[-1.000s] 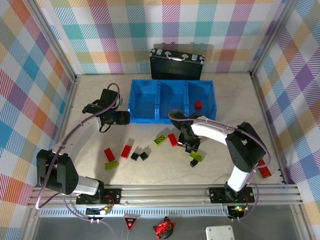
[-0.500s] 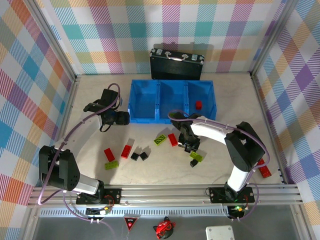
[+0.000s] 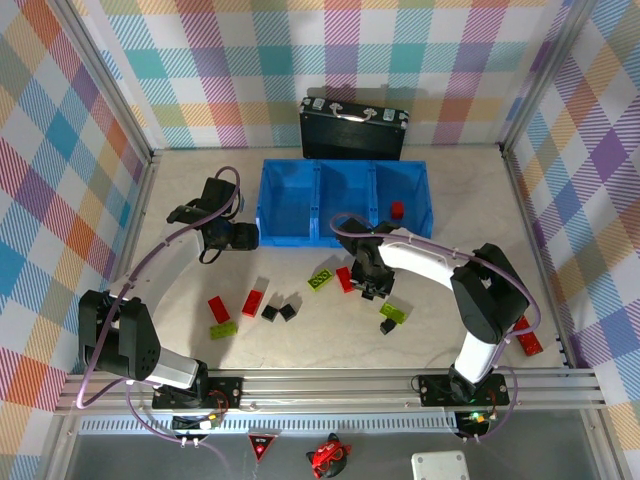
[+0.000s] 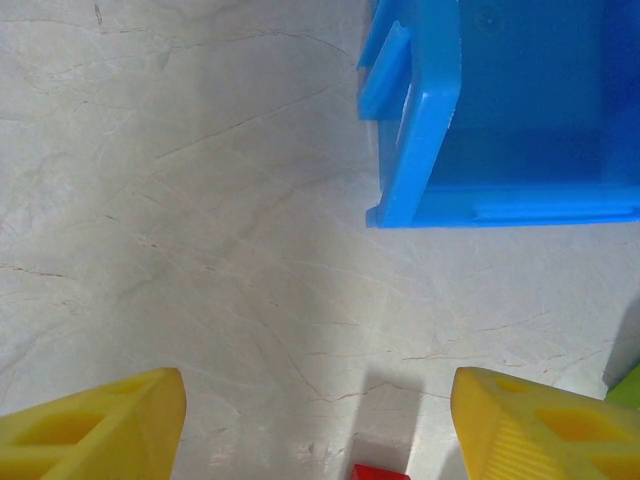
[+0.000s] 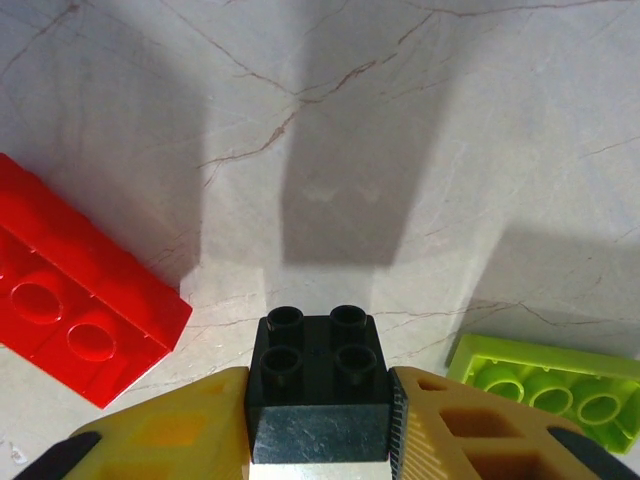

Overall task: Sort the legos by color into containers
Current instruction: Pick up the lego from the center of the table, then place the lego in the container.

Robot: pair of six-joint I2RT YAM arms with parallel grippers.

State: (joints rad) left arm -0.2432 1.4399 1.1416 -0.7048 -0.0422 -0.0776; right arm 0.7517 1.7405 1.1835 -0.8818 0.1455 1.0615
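- The right gripper (image 5: 320, 405) clamps a black cube (image 5: 320, 360) between its fingers, over the middle of the worktop (image 5: 480, 120), between a red brick (image 5: 80, 305) and a lime brick (image 5: 550, 385).
- The left gripper (image 4: 320, 425) hangs empty with its jaws wide apart, just off the left near corner of the blue bin (image 4: 420, 120).
- One red piece (image 3: 397, 210) lies in the bin's right compartment.

Left wrist view: blue bin (image 4: 520, 110) runs off top and right edges; red sliver (image 4: 380, 472) cut at bottom centre; right wrist view: red brick (image 5: 70, 300) cut by left edge, lime brick (image 5: 560, 385) by right edge; black cube (image 5: 318, 385), sides covered
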